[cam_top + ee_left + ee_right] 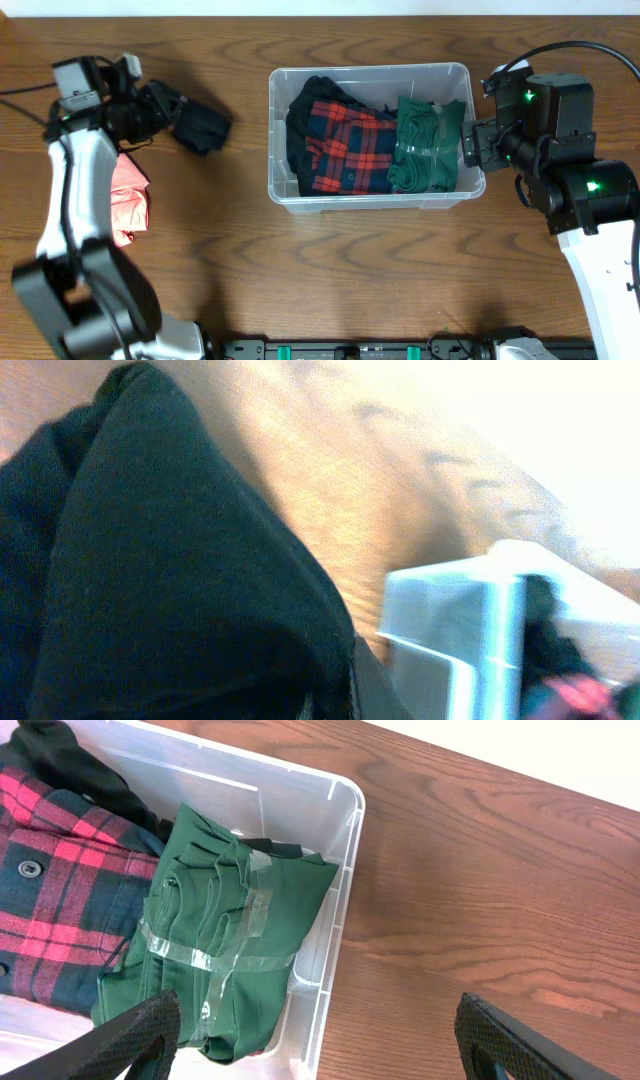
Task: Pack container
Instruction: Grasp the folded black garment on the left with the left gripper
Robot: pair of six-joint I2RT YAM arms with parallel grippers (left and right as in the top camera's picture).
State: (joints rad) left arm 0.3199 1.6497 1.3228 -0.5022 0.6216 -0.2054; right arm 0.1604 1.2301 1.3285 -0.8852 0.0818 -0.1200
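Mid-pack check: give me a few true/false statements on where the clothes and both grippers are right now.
1. The green garment lies in the container, toward its right end. True.
2. The black garment at the left gripper is already inside the container. False: it is outside, over the table, to the container's left.
3. The right gripper is open. True.
4. The coral garment lies on top of the plaid shirt. False: it lies on the table, outside the container; the plaid shirt is in the container.
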